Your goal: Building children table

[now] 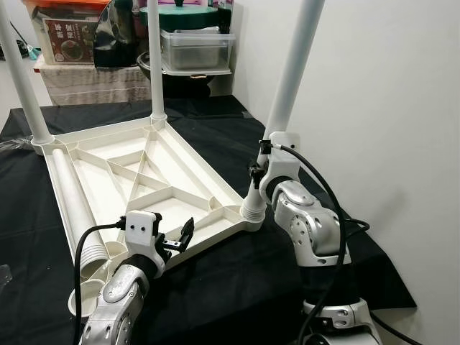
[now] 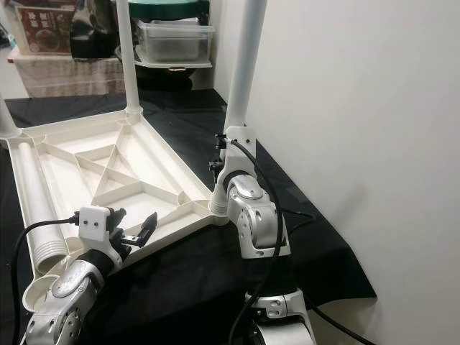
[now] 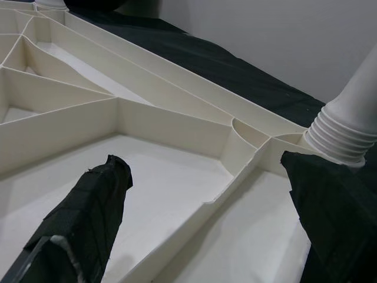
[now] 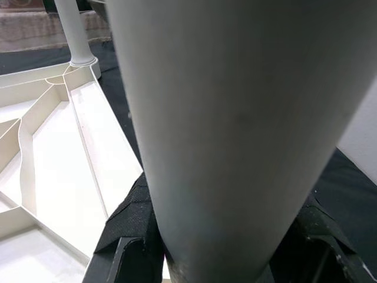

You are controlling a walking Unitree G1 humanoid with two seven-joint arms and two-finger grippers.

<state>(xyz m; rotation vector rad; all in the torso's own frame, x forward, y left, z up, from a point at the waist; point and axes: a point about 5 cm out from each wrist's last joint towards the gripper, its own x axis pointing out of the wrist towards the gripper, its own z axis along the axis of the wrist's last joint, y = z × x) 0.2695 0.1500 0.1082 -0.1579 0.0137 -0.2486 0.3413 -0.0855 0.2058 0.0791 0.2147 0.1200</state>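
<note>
- One white tabletop [image 1: 136, 180] lies upside down on a black cloth [image 1: 237, 280].
- Three legs stand in corner sockets; a fourth, loose leg [image 1: 72, 208] lies along the tabletop's left edge.
- Right gripper [image 1: 256, 175] pinches the near-right leg [image 1: 287, 86].
- Left gripper [image 1: 176, 241], fingers spread, hovers over the near rim.
- White wall [image 1: 388, 108] at right; storage boxes [image 1: 195, 47] behind.

The box [image 1: 68, 36] well beyond the left gripper [image 1: 176, 241] carries printed characters, too small and blurred to be read.
</note>
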